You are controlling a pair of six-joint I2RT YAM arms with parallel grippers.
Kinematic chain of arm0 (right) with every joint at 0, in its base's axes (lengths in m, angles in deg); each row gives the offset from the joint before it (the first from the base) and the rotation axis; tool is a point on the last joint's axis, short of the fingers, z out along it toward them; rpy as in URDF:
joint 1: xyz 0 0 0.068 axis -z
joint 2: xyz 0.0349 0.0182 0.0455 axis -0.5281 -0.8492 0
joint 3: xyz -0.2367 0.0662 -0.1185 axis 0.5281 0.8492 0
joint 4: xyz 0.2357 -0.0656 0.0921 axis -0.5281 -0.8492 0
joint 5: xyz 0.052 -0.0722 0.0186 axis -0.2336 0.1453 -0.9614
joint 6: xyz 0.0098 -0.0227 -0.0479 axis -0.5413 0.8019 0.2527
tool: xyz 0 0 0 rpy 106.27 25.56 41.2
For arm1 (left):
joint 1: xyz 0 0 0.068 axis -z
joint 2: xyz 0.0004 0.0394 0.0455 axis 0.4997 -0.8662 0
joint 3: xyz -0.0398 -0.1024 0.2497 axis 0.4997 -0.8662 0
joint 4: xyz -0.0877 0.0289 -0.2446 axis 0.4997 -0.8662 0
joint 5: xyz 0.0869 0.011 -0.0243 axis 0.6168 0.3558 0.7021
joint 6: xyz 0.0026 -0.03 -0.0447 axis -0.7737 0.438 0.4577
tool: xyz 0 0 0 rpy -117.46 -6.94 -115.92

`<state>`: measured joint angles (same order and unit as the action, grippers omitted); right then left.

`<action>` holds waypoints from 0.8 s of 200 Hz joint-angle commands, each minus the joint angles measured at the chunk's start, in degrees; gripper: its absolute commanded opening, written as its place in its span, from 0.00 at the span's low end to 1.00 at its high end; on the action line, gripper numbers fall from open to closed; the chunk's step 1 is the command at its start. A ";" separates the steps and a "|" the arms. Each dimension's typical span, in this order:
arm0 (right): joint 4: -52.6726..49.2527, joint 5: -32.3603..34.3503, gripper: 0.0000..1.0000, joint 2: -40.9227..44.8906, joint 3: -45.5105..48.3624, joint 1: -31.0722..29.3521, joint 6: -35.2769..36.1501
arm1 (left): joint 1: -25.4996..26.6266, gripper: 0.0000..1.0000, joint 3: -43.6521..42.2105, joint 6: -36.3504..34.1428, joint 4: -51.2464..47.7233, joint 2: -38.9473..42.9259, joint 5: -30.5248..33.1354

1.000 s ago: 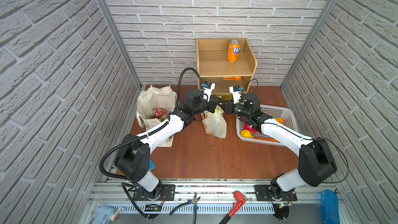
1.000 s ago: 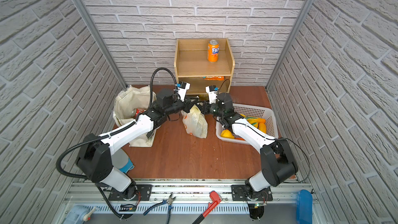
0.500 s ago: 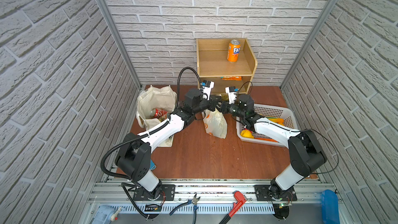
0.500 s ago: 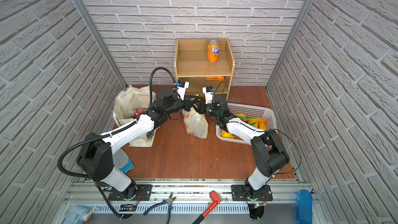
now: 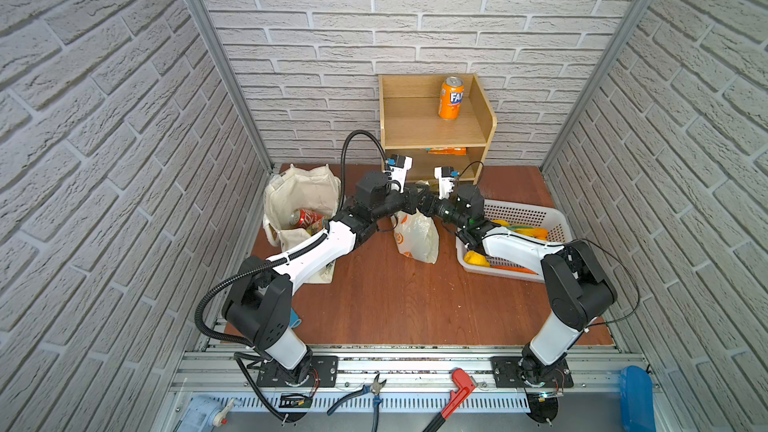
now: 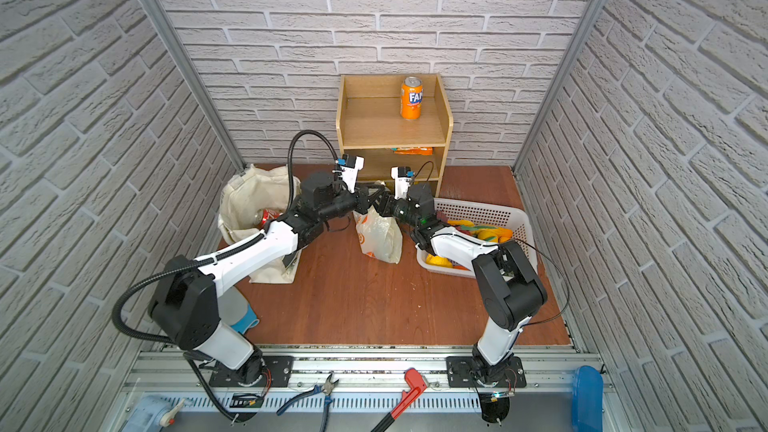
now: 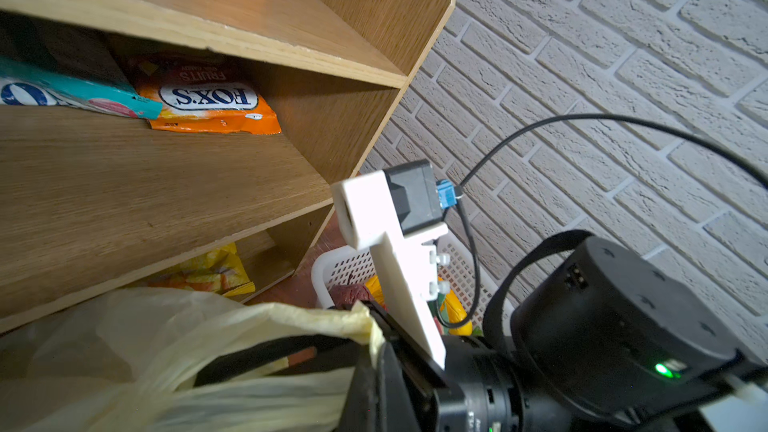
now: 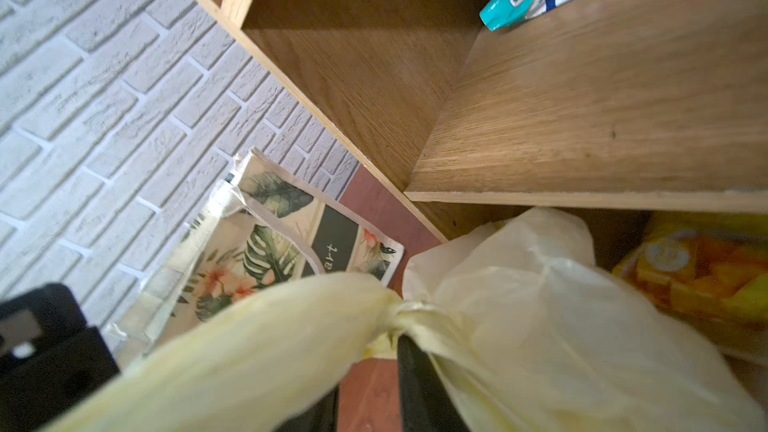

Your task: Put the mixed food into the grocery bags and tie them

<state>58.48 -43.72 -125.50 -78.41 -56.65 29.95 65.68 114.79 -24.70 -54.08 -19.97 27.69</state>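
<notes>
Standing mid-table, just in front of the wooden shelf unit (image 5: pixel 432 126), the pale-yellow plastic carrier bag (image 5: pixel 415 238) is thin, light, slippery film that crumples and slides off pads. I judge the bunched handles above the twist (image 8: pixel 390 313) the place to hold, not the slack body. The left gripper (image 5: pixel 409 198) is clenched on handle film over the bag's mouth. The right gripper (image 5: pixel 426 203) meets it tip to tip, film draped across one black finger (image 8: pixel 419 388), but whether it grips I cannot tell. Left of the bag the canvas tote (image 5: pixel 299 193) stands open with a red soda can (image 5: pixel 305 218) inside; right sits the white basket (image 5: pixel 528 214) of toy produce. The shelf, carrying an orange Fanta can (image 5: pixel 451 97), crowds any pull towards the far side
</notes>
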 commanded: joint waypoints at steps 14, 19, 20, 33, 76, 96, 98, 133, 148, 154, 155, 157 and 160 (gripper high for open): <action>3.99 0.72 0.06 0.96 -0.52 -0.45 -0.58 | -0.02 0.00 -0.69 1.61 3.67 -0.39 -2.30; 3.98 0.64 0.06 1.07 -0.39 -0.45 -0.68 | -0.08 0.00 -0.68 1.65 3.52 -0.30 -2.40; 3.99 0.66 0.06 1.12 -0.38 -0.45 -0.64 | -0.10 0.00 -0.67 1.65 3.50 -0.28 -2.40; 3.65 0.71 0.05 1.48 -0.03 -0.45 -0.56 | -0.36 0.00 -0.64 1.51 3.50 0.09 -2.35; 1.23 0.34 0.06 3.31 1.61 -0.45 -0.09 | -1.91 0.34 0.63 -1.23 1.29 2.67 -1.25; -1.44 0.25 0.06 4.79 1.92 -0.38 0.78 | -3.11 0.51 -0.17 -3.21 0.12 5.19 0.06; -1.69 0.30 0.06 4.92 1.96 -0.37 0.93 | -3.34 0.53 -0.32 -3.39 0.03 5.49 0.31; -5.41 -0.64 0.06 6.83 2.07 -0.02 2.17 | -6.52 0.65 -3.71 -5.57 -1.15 11.04 2.81; -7.05 -1.24 0.05 7.62 1.83 0.12 2.31 | -7.35 0.66 -4.81 -7.22 -3.10 13.29 5.04; -7.60 -1.62 0.06 7.97 1.66 0.24 2.30 | -7.46 0.66 -5.32 -8.11 -4.07 14.13 5.89; -7.65 -1.70 0.06 8.00 1.61 0.25 2.30 | -7.43 0.66 -5.41 -8.24 -4.20 14.22 6.10; -7.83 -1.88 0.06 8.12 1.58 0.30 2.30 | -7.43 0.66 -5.58 -8.51 -4.63 14.51 6.52; -8.13 -2.04 0.05 8.26 1.49 0.34 2.24 | -7.57 0.66 -5.91 -8.95 -5.28 14.78 7.07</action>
<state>52.45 -44.13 -120.10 -76.57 -56.63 31.16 58.82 111.09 -29.51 -57.03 -8.29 30.45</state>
